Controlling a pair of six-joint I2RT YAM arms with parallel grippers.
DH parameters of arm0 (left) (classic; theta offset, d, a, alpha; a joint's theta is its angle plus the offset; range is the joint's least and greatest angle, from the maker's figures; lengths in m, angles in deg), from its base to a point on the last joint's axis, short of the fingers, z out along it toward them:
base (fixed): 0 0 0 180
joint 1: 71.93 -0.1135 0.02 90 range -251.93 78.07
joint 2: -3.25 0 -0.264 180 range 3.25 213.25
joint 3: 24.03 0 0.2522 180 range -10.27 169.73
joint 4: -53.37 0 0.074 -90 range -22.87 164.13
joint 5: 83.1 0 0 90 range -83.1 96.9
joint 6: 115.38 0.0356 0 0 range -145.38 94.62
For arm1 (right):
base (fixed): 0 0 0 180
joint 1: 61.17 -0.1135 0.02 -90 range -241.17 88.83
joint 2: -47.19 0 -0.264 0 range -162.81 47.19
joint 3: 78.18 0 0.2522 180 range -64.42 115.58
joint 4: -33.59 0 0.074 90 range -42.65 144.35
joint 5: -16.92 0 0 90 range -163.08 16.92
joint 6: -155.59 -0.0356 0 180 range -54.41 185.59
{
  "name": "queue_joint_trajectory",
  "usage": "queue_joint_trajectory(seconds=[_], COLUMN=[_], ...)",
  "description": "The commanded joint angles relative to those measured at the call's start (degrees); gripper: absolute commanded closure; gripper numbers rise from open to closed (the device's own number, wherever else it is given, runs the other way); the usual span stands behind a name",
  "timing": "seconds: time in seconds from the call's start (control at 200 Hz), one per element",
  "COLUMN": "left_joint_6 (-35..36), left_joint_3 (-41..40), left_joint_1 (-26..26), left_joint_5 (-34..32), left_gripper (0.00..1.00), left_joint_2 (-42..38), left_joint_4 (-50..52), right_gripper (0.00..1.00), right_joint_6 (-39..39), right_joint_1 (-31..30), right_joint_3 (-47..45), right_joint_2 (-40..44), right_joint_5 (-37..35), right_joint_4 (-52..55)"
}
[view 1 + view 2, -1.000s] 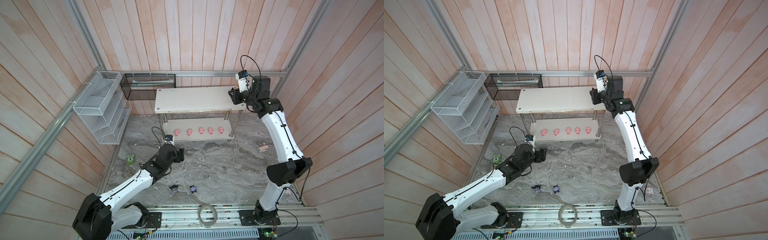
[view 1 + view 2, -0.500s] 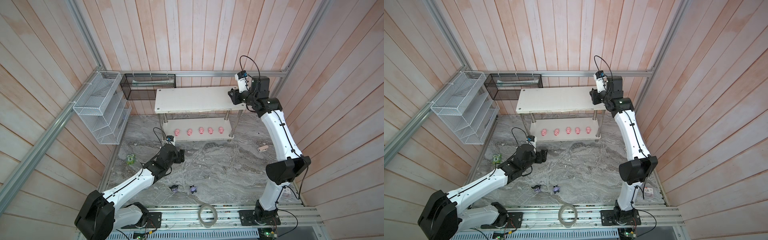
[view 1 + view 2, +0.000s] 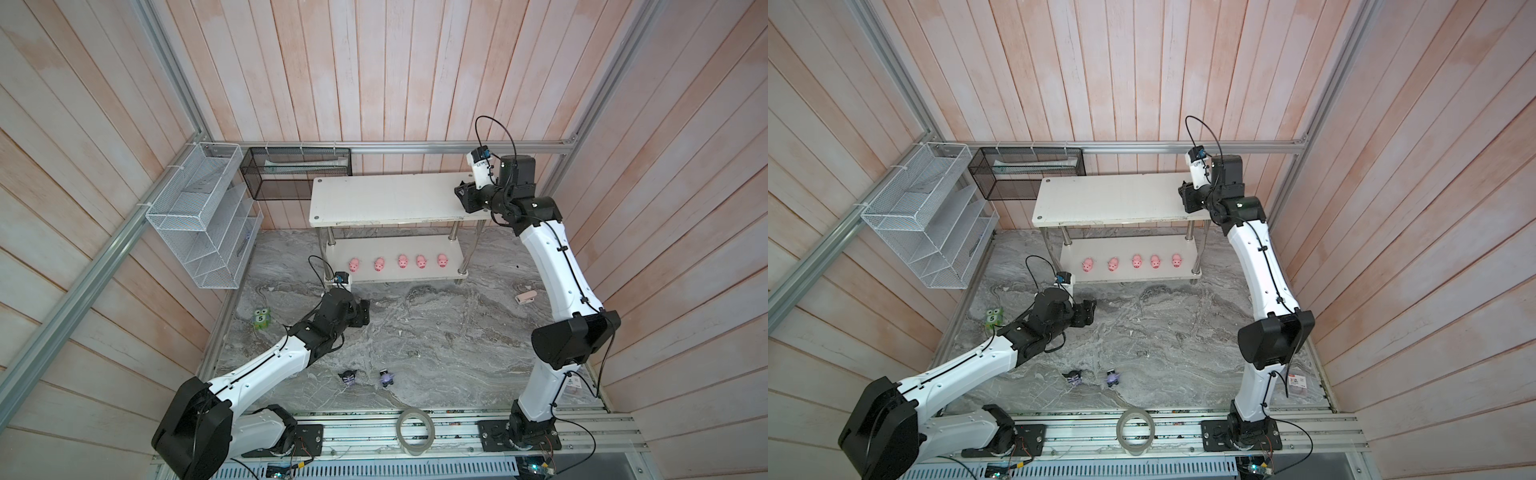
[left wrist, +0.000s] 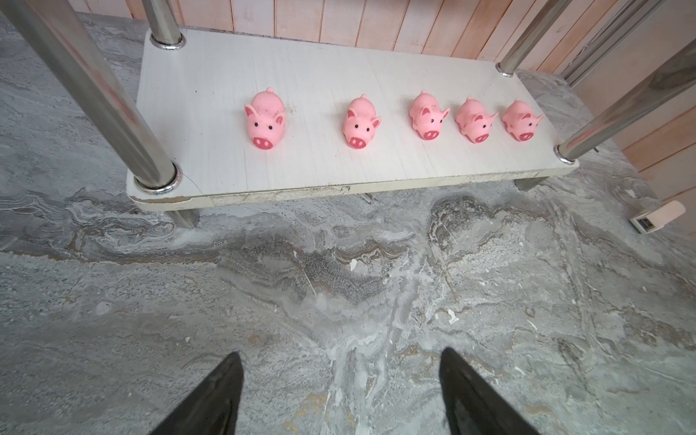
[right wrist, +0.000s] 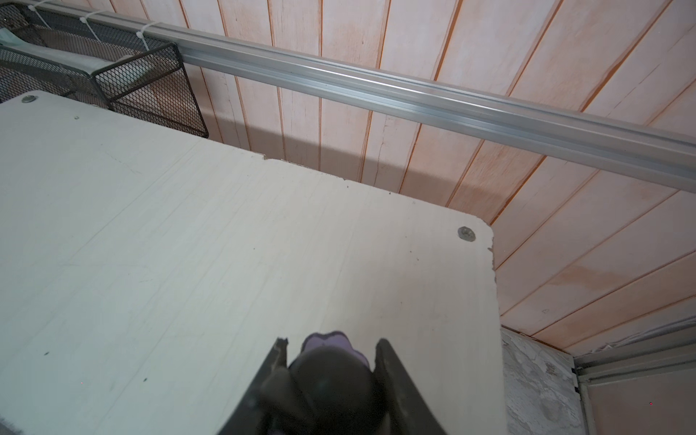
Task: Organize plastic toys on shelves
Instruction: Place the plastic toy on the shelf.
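Change: almost nothing since a second ago; both arms have sunk slightly.
Right fingers (image 5: pixel 388 365): pinching a small black-and-purple plastic figurine (image 5: pixel 327 373) over the right end of the upper board of the white two-tier rack with chrome legs (image 3: pixel 386 199); whether it touches the board I cannot tell.
Left fingers (image 4: pixel 220 403): spread and empty, above the grey marbled table (image 3: pixel 436 332).
Pigs: five pink plastic pigs (image 4: pixel 427 116) stand in a row on the lower board.
Remaining: two similar figurines (image 3: pixel 347 377) lie on the table, lower centre in both top views.
Meaning: the release seems to be next.
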Motion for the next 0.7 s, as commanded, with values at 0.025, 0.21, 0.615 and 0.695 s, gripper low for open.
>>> queue_joint_trajectory(seconds=[0.025,0.21,0.615,0.695], left_joint_6=[0.5,0.4,0.5,0.5], left_joint_3=[-0.2,-0.3,-0.5,-0.5], left_joint_1=[-0.3,-0.2,-0.4,-0.4], left_joint_5=[0.5,0.6,0.7,0.7], left_gripper=[0.18,0.18,0.18,0.18], left_joint_2=[0.8,1.0,1.3,1.3], left_joint_4=[-1.4,-1.5,-1.5,-1.5], right_gripper=[0.69,0.68,0.61,0.59], right_joint_6=[0.9,0.8,0.5,0.5], right_joint_1=[0.3,0.3,0.3,0.3], right_joint_3=[-0.7,-1.3,-1.8,-1.8], right_joint_2=[-1.4,-1.5,-1.9,-1.9], right_joint_5=[1.4,1.6,1.9,2.2], right_joint_4=[0.5,0.1,-0.7,-0.8])
